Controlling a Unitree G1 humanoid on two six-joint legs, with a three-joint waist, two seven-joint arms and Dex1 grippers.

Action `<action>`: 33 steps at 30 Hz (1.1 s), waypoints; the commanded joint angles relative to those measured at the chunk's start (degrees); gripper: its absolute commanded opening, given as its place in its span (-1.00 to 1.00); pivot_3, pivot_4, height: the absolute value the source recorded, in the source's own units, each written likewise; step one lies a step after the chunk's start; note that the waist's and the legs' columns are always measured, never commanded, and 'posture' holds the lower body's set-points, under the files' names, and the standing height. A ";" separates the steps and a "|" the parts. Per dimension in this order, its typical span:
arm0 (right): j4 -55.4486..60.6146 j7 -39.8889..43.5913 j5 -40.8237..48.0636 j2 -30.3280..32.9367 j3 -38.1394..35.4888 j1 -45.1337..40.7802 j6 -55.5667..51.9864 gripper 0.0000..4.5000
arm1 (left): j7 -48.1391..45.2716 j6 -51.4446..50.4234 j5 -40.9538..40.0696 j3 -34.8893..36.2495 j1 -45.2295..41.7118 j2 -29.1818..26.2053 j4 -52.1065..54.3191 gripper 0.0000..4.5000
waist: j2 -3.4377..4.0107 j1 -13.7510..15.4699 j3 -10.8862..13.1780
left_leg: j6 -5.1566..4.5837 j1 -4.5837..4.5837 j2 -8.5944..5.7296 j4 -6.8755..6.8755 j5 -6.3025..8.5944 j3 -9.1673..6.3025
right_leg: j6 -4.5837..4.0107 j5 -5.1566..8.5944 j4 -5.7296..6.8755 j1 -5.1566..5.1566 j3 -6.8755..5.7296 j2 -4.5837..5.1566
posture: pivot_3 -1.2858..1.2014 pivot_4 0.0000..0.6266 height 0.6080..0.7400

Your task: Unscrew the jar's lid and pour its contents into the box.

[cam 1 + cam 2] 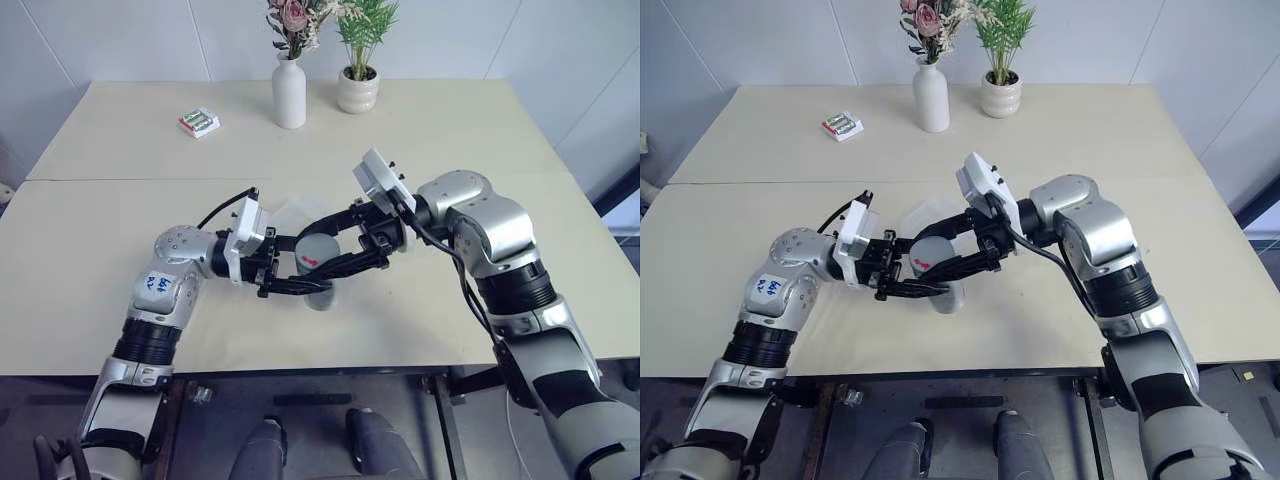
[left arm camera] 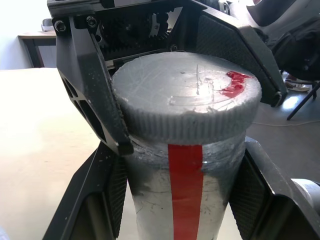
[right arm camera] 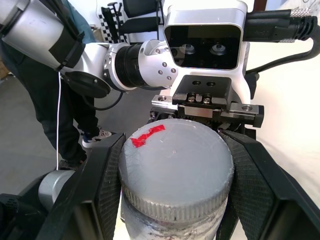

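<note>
Over the table [image 1: 90, 250], the left gripper [image 1: 300, 287] clamped the jar [image 1: 318, 262] by its body while the right gripper [image 3: 172, 200] opened around the lid [image 3: 176, 172]

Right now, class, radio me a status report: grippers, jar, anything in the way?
Left gripper shut on jar body. Right gripper opening around lid, lid on. Box just behind; nothing in the way.
</note>
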State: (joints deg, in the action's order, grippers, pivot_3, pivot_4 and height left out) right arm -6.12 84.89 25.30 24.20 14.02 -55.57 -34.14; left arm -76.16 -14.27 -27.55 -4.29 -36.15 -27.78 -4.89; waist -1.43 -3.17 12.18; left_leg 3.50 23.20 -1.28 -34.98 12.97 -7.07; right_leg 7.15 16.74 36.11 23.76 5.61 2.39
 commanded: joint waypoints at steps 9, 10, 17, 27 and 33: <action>5.03 0.00 4.52 -1.43 -2.23 2.55 0.30 0.63 | 5.64 -2.24 -2.91 7.46 -0.13 -2.66 3.13 0.05 | 0.00 0.05 0.00 | 0.00 0.00 -0.01 -0.05 0.00 0.00 | 0.00 0.00 0.04 -0.01 0.00 0.01 | 0.03 -0.52 1.00; 5.03 -0.21 4.52 -1.46 -2.50 2.67 0.68 0.63 | 5.66 -2.41 -3.06 7.64 0.04 -2.93 3.35 0.05 | 0.00 0.02 0.00 | 0.00 0.00 -0.01 -0.04 0.00 0.00 | 0.00 0.00 0.04 -0.01 0.00 0.00 | 0.03 -0.52 1.00; 3.56 -3.26 4.04 -2.85 -4.18 2.84 4.20 0.63 | 6.32 -3.71 -3.90 7.96 1.14 -3.89 5.47 0.05 | 0.00 0.05 0.00 | 0.00 0.00 0.00 -0.05 0.00 0.00 | 0.00 0.00 0.07 0.00 0.00 0.00 | 0.03 -0.52 1.00; 0.38 -5.34 4.90 -5.15 -6.46 1.73 7.07 0.63 | 6.72 -5.11 -4.50 8.38 2.81 -4.44 7.87 0.05 | 0.01 -0.02 0.00 | 0.01 -0.01 0.00 -0.05 0.00 0.01 | 0.00 0.00 0.09 0.00 0.00 -0.01 | 0.03 -0.52 1.00; -1.03 -6.03 4.40 -5.86 -6.57 1.68 8.49 0.63 | 7.09 -5.32 -4.79 7.97 3.20 -4.50 8.53 0.05 | 0.01 -0.01 0.00 | 0.01 -0.01 0.00 -0.05 0.00 0.01 | 0.00 0.00 0.08 0.01 0.01 0.00 | 0.03 -0.52 1.00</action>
State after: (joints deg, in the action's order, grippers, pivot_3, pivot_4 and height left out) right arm -7.59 78.89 28.49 19.01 8.56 -52.97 -26.99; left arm -70.00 -19.43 -31.24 2.14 -33.08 -31.55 1.85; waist -1.43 -3.18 12.18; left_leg 3.50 23.19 -1.28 -35.03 12.96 -7.06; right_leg 7.15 16.74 36.19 23.76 5.61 2.40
